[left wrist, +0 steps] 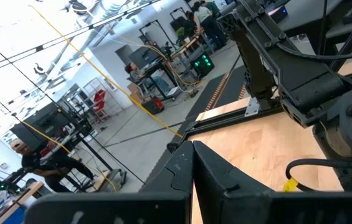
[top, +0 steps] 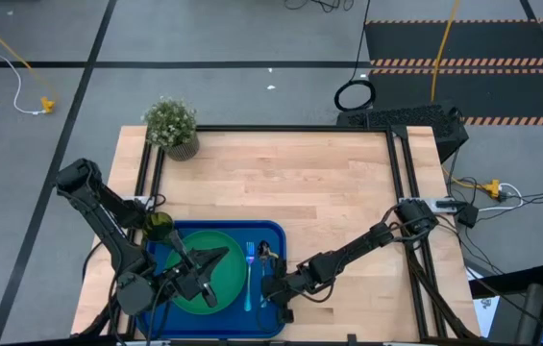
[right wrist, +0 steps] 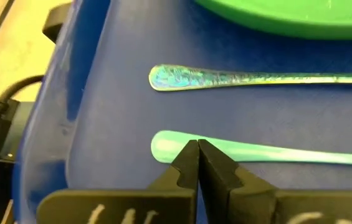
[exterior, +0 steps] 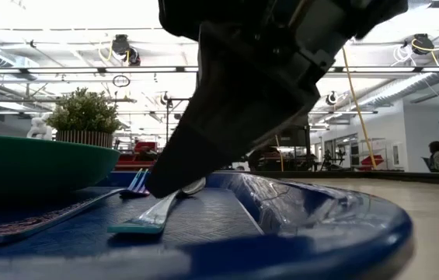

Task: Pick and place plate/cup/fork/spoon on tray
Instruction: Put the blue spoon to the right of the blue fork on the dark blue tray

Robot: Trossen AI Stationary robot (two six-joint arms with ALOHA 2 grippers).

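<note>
The dark-blue tray (top: 273, 235) lies at the table's near edge. On it rest the green plate (top: 221, 288), the cup (top: 159, 227) in its far left corner, the light-blue fork (top: 249, 277) and, right of the fork, the spoon (top: 265, 256). My right gripper (right wrist: 197, 148) is shut and slants down from the right, its tips at the spoon's handle (right wrist: 269, 153), near the handle's free end. The spoon's silver bowl (exterior: 194, 187) shows behind the finger in the low view. My left gripper (top: 219, 257) hovers shut over the plate, holding nothing. My right gripper's shut fingertips (exterior: 159, 191) stand on or just above the spoon's handle (right wrist: 163, 146) near its free end, slanting down from the table's right. The fingers are not around the handle, and the spoon lies on the tray floor. I cannot tell whether they touch it.
A small potted plant (top: 172, 125) stands at the table's far left corner. Bare wooden tabletop (top: 329, 192) stretches beyond and right of the tray. Black rails (top: 401, 163) run along the table's sides.
</note>
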